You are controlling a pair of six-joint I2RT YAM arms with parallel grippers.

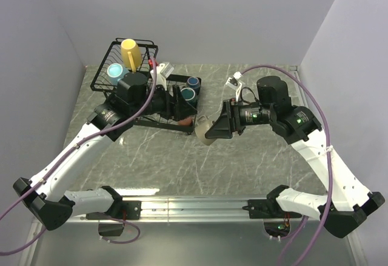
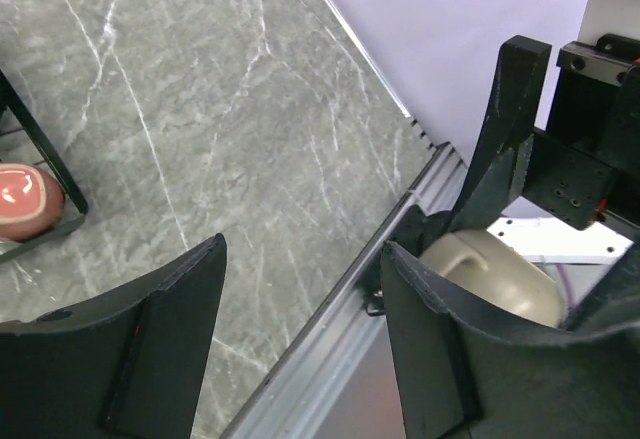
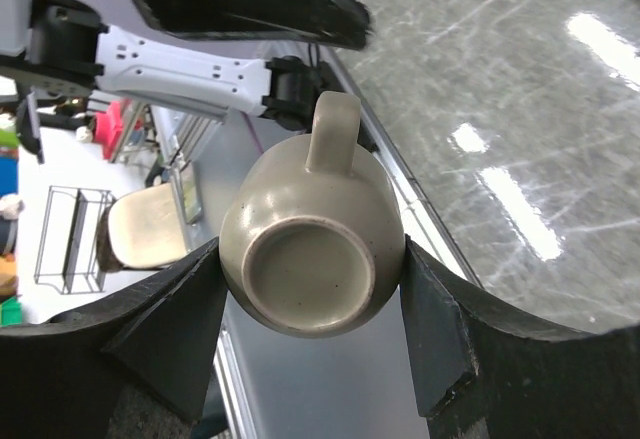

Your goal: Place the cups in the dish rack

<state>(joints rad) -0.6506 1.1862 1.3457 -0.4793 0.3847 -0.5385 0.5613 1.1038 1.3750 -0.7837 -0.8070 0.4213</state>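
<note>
My right gripper [image 1: 210, 133] is shut on the small olive-brown mug [image 1: 202, 128] and holds it above the table just right of the dish rack [image 1: 102, 85]. In the right wrist view the mug [image 3: 310, 259] shows its base and handle between the fingers [image 3: 440, 329]. My left gripper [image 1: 182, 103] is open and empty over the rack's right end. In its wrist view the jaws [image 2: 300, 249] stand wide apart, with the olive mug [image 2: 500, 277] beyond. The rack holds the yellow mug [image 1: 129, 53], light blue mug [image 1: 115, 71], dark teal mug [image 1: 188, 94] and navy mug [image 1: 193, 82]. The salmon-red mug [image 1: 185, 120] lies at its near edge.
The black wire rack stands at the back left, near the left wall. The salmon-red mug [image 2: 25, 199] sits by a rack bar [image 2: 42, 149]. A metal rail [image 1: 194, 205] runs along the table's near edge. Grey marble table [image 1: 242, 169] spreads in front.
</note>
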